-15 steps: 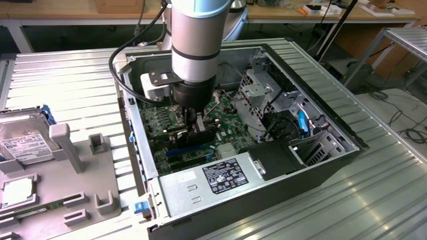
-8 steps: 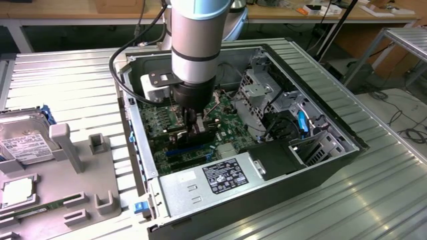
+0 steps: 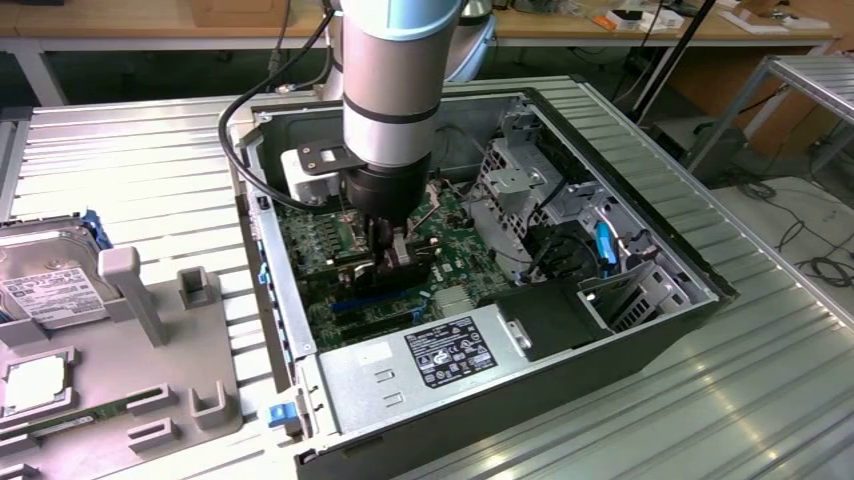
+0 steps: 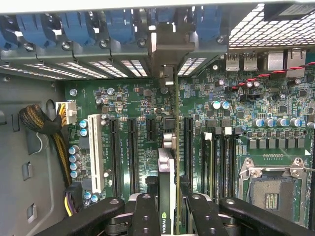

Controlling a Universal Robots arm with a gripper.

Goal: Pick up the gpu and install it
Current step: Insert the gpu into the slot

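Observation:
The gpu [image 4: 166, 167] stands on edge between my fingers, a thin dark card running toward the rear wall of the open computer case [image 3: 667, 250]. Its silver bracket [image 4: 166, 49] sits against the rear slot openings, under the blue clips. My gripper [image 4: 170, 216] is shut on the card, with one black finger [image 4: 145, 216] on each side. In the exterior view the gripper [image 3: 394, 250] reaches straight down into the case, holding the gpu [image 3: 387, 272] low over the green motherboard [image 3: 461, 245] among the black slots. Whether the card's edge is seated in a slot I cannot tell.
A power-supply box [image 3: 441, 355] with a white sticker fills the case's near end. A metal drive cage [image 3: 514, 195] and cables stand on the exterior view's right. A hard drive [image 3: 47, 285] lies on a grey fixture [image 3: 147, 350] outside the case. A CPU socket [image 4: 270, 189] and a cable bundle [image 4: 42, 123] flank the slots.

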